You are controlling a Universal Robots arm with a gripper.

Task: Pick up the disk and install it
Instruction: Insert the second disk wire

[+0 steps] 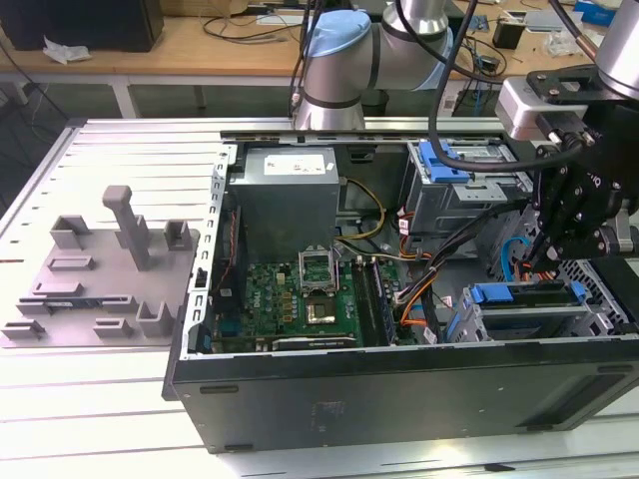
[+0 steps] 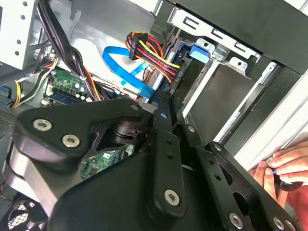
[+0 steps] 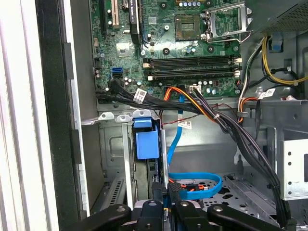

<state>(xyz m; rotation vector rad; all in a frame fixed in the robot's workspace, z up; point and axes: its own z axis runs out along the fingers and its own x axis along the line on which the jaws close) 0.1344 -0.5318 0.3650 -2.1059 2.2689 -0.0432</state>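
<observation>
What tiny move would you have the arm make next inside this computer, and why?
Probably a slow, short lift straight up. The gripper is closed by the disk's connector end at the drive cage, where its blue carrier stands in a slot. A blue data cable lies close beside, so sideways motion seems risky.

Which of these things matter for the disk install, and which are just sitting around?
Part of the job:
- disk, in its blue carrier at the drive bay
- gripper, down at that bay

Just lying about:
- power supply
- motherboard
- blue data cable
- grey fixture plate beside the case
- a person's hands, clear of the case
</observation>
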